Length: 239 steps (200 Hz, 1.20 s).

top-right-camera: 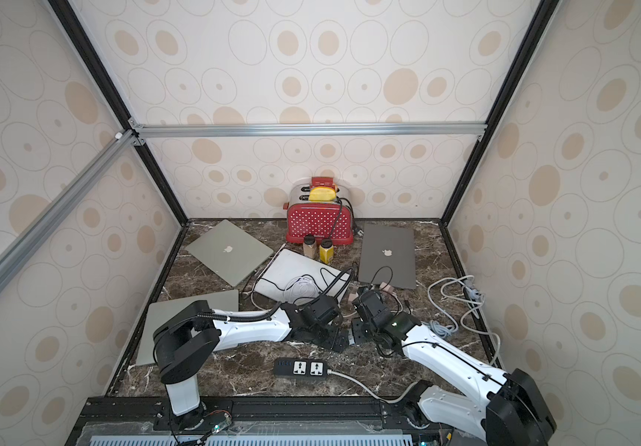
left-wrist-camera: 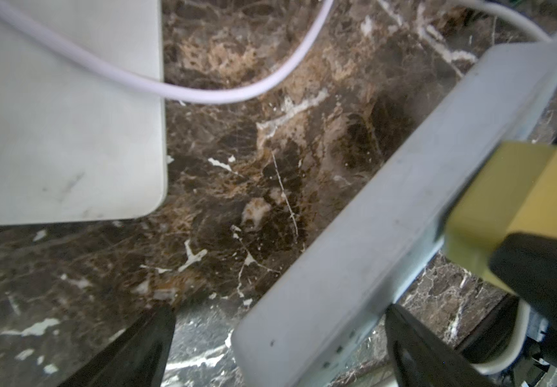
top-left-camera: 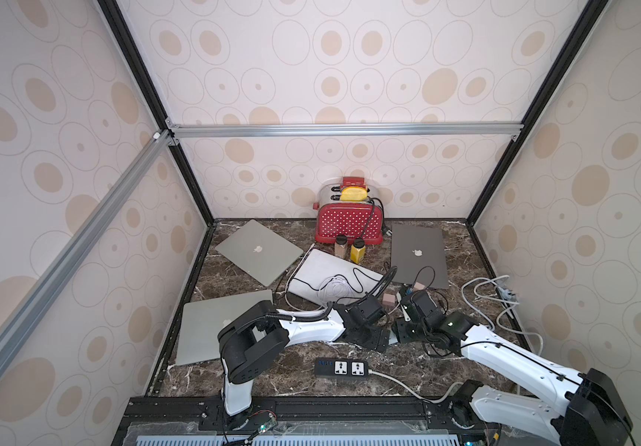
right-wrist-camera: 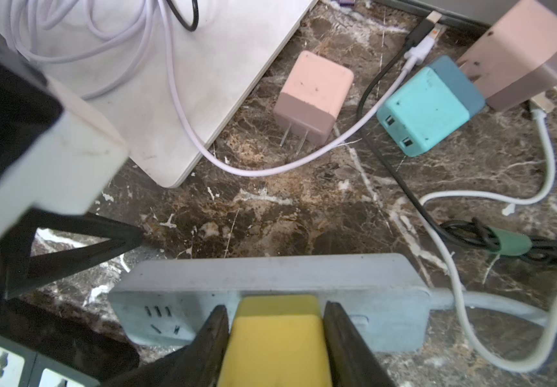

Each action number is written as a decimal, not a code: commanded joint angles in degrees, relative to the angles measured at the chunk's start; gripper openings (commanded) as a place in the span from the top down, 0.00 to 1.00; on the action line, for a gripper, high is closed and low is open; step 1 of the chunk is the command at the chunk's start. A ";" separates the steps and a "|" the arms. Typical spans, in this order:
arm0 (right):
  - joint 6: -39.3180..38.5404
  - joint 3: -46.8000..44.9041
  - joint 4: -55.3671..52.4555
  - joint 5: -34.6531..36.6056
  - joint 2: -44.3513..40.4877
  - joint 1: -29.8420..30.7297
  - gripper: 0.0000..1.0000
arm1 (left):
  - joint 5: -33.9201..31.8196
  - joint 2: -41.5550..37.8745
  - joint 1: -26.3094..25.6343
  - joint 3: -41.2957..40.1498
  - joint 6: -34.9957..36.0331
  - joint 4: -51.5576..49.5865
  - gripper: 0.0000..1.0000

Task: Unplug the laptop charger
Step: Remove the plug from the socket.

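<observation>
Yellow charger [right-wrist-camera: 277, 348] is seated in the grey power strip [right-wrist-camera: 270, 278]. In both top views that spot is just right of centre in the lower half of the frame, buried under the two arms' ends, so the charger doesn't show there.

Right tool [right-wrist-camera: 275, 308] is clamped on the charger, one finger on each flat side. Left tool [left-wrist-camera: 279, 311] is spread wide, straddling the strip's end. Can't tell whether it touches the strip.

Handling, my read:
- Charger is a small rigid plastic block, light, with smooth faces, so it may slip under a hard pull.
- All the resistance is prong friction. Grip low, near the strip face, and pull straight out with no rocking.
- The strip looks light and will likely lift with the charger unless it's pinned to the tabletop [right-wrist-camera: 304, 207].

Hidden or unclear:
- Prongs and socket are fully covered.
- Charger's rear is cut off by the frame edge, so can't see any cable leaving it.
- Loose pink charger [right-wrist-camera: 314, 97], teal charger [right-wrist-camera: 424, 114] and white laptop [right-wrist-camera: 203, 67] lie nearby, and I can't trace which cables belong to which.
</observation>
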 commanded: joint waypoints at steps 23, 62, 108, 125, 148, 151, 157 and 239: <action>1.27 2.75 -3.45 -2.48 1.98 0.39 1.00 | 0.82 7.76 -0.16 -5.97 -3.32 -11.43 0.01; 1.53 2.34 -3.64 -1.91 3.79 0.39 1.00 | 4.35 6.08 -0.15 -8.77 -5.89 -3.77 0.07; 2.74 2.98 -3.87 -1.54 3.11 0.38 1.00 | 4.58 9.49 -0.20 -7.37 -4.72 -5.08 0.21; 3.27 3.15 -4.00 -1.11 2.29 0.40 1.00 | 4.85 10.22 -0.15 -6.83 -4.66 -5.82 0.33; 3.32 3.72 -4.45 -0.80 1.01 0.39 1.00 | 5.49 10.51 -0.22 -7.57 -5.65 -4.94 0.49; 3.30 3.86 -4.60 -0.87 1.04 0.43 1.00 | 5.57 10.60 -0.16 -7.52 -5.66 -4.98 0.51; 3.21 4.11 -4.90 -0.85 0.95 0.44 1.00 | 5.62 10.77 -0.20 -7.36 -5.66 -5.15 0.55; 6.87 2.05 -2.74 0.78 -5.46 -0.12 1.00 | 5.96 12.46 -0.20 -5.77 -5.92 -6.50 0.60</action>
